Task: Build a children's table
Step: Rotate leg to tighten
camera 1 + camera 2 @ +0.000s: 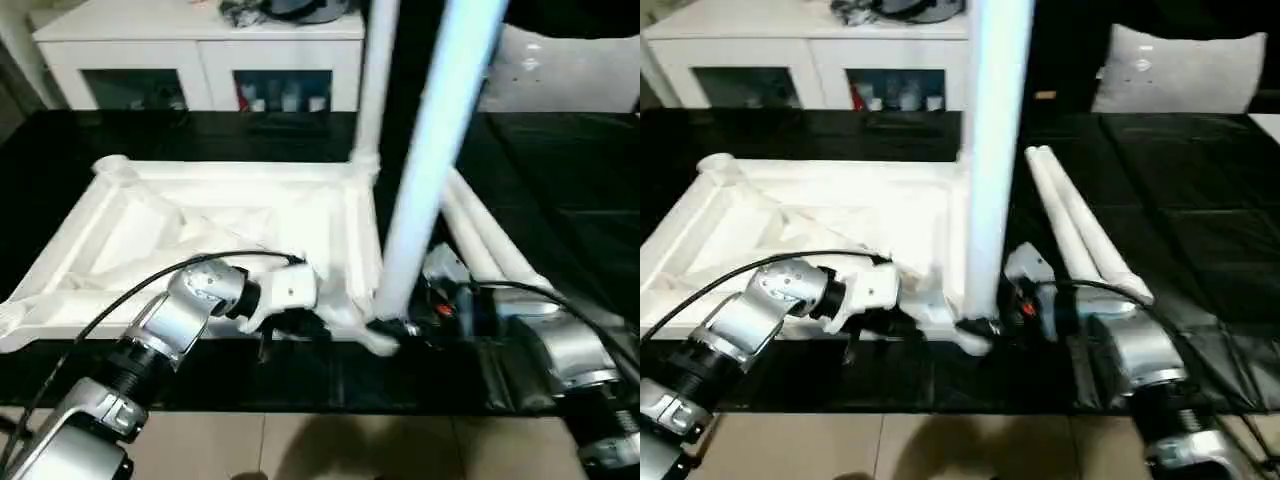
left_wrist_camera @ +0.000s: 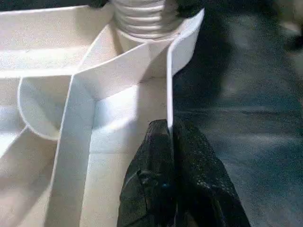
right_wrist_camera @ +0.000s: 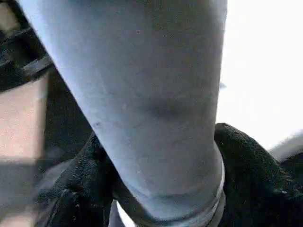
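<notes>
Black work surface (image 1: pixel 560 200): spans the view; near edge meets tiled floor (image 1: pixel 300 445).

White cabinet (image 1: pixel 200 50): at 11 o'clock beyond the surface, top cut off; contents behind its glass too dim to name.

Table top (image 1: pixel 200 220): upside down, ribs up, left of centre; its left edge is cut off.

Fitted leg (image 1: pixel 372 90): upright in the far right corner socket, upper end out of frame.

Held leg (image 1: pixel 430 170): slanted, blurred, foot at the near right corner socket (image 1: pixel 375 335); whether it is seated cannot be told.

Two spare legs (image 1: pixel 1080 230): lying side by side at 3 o'clock.

Right gripper (image 3: pixel 161 189): fingers (image 3: pixel 246 175) clasped round the held leg's base.

Left gripper (image 2: pixel 171 142): pinched closed on the top's near rim wall.
</notes>
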### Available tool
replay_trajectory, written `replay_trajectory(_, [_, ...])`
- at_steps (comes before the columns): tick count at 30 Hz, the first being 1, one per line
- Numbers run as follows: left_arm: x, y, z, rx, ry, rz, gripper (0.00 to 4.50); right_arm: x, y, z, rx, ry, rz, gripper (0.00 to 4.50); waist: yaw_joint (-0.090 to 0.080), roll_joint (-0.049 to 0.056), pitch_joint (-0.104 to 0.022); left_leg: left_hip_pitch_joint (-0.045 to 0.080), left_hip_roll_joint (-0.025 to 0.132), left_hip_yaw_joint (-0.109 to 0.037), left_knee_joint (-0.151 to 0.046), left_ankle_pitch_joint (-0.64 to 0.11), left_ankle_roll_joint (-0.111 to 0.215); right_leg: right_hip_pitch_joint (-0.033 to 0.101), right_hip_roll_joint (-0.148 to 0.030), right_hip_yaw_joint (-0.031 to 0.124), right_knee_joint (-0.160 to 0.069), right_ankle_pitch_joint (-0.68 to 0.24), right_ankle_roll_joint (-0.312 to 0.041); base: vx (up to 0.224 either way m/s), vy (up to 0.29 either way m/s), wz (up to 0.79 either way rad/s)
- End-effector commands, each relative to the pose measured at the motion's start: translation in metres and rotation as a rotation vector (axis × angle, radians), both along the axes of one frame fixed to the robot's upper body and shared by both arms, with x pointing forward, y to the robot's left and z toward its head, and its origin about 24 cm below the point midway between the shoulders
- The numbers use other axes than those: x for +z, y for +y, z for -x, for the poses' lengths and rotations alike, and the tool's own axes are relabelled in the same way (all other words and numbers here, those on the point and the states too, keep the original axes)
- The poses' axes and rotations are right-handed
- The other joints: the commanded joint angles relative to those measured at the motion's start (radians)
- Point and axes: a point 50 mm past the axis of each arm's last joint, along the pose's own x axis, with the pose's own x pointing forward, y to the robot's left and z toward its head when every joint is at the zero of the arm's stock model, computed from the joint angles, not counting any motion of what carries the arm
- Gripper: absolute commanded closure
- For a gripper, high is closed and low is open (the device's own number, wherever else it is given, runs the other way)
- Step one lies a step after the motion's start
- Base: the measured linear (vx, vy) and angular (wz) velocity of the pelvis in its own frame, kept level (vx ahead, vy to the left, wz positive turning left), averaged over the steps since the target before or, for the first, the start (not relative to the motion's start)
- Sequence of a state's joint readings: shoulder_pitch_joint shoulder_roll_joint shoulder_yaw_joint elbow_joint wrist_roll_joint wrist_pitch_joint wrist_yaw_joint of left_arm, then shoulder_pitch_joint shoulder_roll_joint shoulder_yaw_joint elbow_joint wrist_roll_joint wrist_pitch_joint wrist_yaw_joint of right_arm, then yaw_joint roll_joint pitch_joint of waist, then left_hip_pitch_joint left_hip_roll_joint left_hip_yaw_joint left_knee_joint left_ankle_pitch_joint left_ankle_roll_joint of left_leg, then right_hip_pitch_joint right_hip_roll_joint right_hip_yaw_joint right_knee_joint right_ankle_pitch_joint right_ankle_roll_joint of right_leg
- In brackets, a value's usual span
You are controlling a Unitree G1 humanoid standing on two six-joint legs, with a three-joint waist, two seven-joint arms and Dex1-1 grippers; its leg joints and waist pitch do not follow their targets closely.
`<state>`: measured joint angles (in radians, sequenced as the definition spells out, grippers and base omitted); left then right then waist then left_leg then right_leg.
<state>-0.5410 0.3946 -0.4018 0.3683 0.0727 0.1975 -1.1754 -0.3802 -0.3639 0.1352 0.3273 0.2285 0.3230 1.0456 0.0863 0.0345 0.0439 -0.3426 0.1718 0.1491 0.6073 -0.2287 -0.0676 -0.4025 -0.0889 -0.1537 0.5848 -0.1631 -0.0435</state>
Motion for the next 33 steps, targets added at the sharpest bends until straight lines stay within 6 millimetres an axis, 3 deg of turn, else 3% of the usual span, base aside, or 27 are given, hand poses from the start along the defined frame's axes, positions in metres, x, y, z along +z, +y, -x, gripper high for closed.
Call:
replay_trajectory(1, [-0.002,-0.023,0.008,-0.018,0.025,0.056,4.50,0.002,0.002,-0.013,-0.143,-0.001,-0.006,1.81,-0.004,-0.013,-0.057,-0.012,0.050,-0.008,-0.071,-0.102,0.050,0.071,-0.080,0.061,-0.092,-0.423,-0.081,0.000,0.000,0.00])
replay_trajectory(3, [-0.001,-0.030,0.004,0.066,0.021,0.082,4.50,-0.001,0.006,-0.020,-0.243,0.011,0.002,1.81,-0.021,-0.015,-0.055,-0.009,0.046,-0.009,-0.071,-0.127,0.039,0.069,-0.077,0.055,-0.104,-0.481,-0.053,0.000,0.000,0.00])
replay_trajectory(6, [0.001,-0.046,-0.003,0.227,0.015,0.119,4.50,-0.008,0.010,-0.032,-0.432,0.037,0.053,1.81,-0.036,-0.015,-0.059,-0.013,0.046,-0.010,-0.071,-0.121,0.047,0.072,-0.077,0.056,-0.101,-0.457,-0.053,0.000,0.000,0.00])
replay_trajectory(9, [0.004,-0.055,-0.005,0.287,0.010,0.141,4.50,-0.008,0.014,-0.037,-0.493,0.016,0.065,1.81,-0.046,-0.021,-0.060,-0.013,0.042,-0.007,-0.066,-0.106,0.064,0.069,-0.076,0.056,-0.104,-0.440,-0.063,0.000,0.000,0.00])
replay_trajectory(10, [0.005,-0.057,-0.005,0.286,0.006,0.143,4.50,-0.007,0.015,-0.037,-0.474,0.001,0.054,1.81,-0.044,-0.021,-0.061,-0.013,0.042,-0.007,-0.066,-0.103,0.070,0.069,-0.077,0.056,-0.103,-0.436,-0.062,0.000,0.000,0.00])
replay_trajectory(11, [0.005,-0.058,-0.005,0.289,0.005,0.143,4.50,-0.006,0.017,-0.037,-0.464,-0.008,0.047,1.25,-0.042,-0.020,-0.064,-0.013,0.043,-0.007,-0.066,-0.090,0.083,0.069,-0.077,0.059,-0.099,-0.411,-0.069,0.000,0.000,0.00])
replay_trajectory(12, [0.005,-0.058,-0.005,0.289,-0.005,0.140,4.50,-0.005,0.017,-0.036,-0.458,-0.006,0.033,1.11,-0.041,-0.021,-0.064,-0.016,0.044,-0.007,-0.066,-0.080,0.090,0.070,-0.076,0.060,-0.096,-0.392,-0.073,0.000,0.000,0.00])
replay_trajectory(18, [0.004,-0.051,-0.006,0.292,-0.037,0.106,4.50,-0.001,0.012,-0.034,-0.427,-0.038,0.020,0.69,-0.027,-0.017,-0.073,-0.020,0.053,-0.009,-0.060,0.016,0.135,0.071,-0.077,0.067,-0.066,-0.206,-0.144,0.000,0.000,0.00])
replay_trajectory(25, [0.001,-0.039,-0.006,0.224,-0.048,0.058,4.50,0.005,-0.001,-0.023,-0.285,-0.087,0.006,0.08,-0.016,-0.017,-0.067,-0.019,0.056,-0.008,-0.064,-0.033,0.132,0.072,-0.078,0.067,-0.074,-0.253,-0.130,0.000,0.000,0.00])
replay_trajectory(30, [-0.001,-0.032,-0.004,0.123,-0.045,0.016,4.50,0.009,-0.016,-0.013,-0.152,-0.095,0.034,0.08,-0.010,-0.018,-0.064,-0.016,0.053,-0.007,-0.065,-0.064,0.125,0.072,-0.077,0.066,-0.083,-0.312,-0.110,0.000,0.000,0.00])
replay_trajectory(33, [0.000,-0.030,0.001,0.021,-0.042,0.009,4.50,0.014,-0.022,-0.010,-0.090,-0.108,0.053,0.08,-0.004,-0.017,-0.067,-0.016,0.055,-0.008,-0.065,-0.053,0.125,0.070,-0.077,0.067,-0.081,-0.302,-0.108,0.000,0.000,0.00])
